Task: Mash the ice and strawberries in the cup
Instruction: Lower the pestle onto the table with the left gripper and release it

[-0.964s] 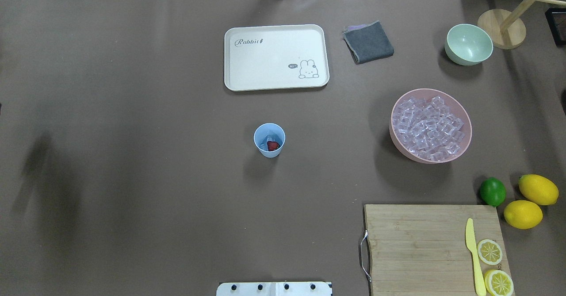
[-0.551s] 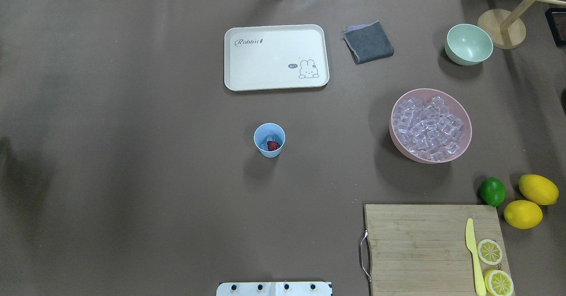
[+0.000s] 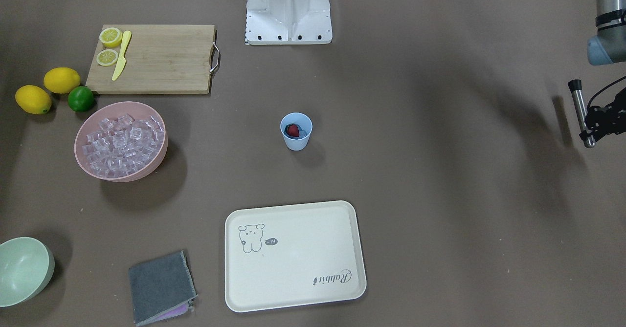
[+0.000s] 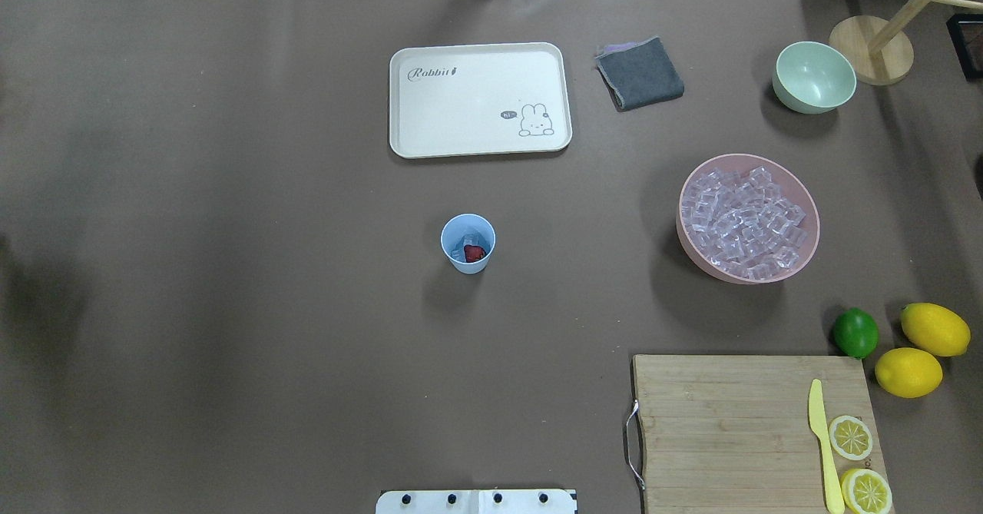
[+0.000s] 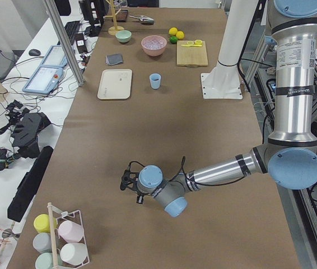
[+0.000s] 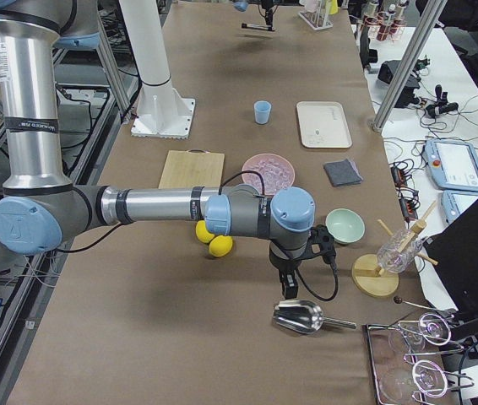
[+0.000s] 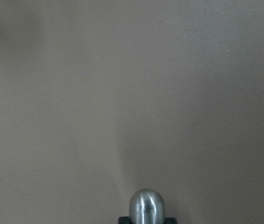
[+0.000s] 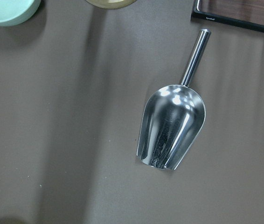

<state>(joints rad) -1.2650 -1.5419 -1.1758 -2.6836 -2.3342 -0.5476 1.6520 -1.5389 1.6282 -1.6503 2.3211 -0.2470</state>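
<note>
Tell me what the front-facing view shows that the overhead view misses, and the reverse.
Only the front-facing view shows the left gripper, at its right edge, holding a slim black-tipped metal rod above the table. Only the overhead view shows the round wooden stand base at the far right corner. Both show the small light-blue plastic cup with the red strawberry inside. Both also show the pink bowl of clear ice cubes, the cream rectangular tray and the bamboo cutting board.
</note>
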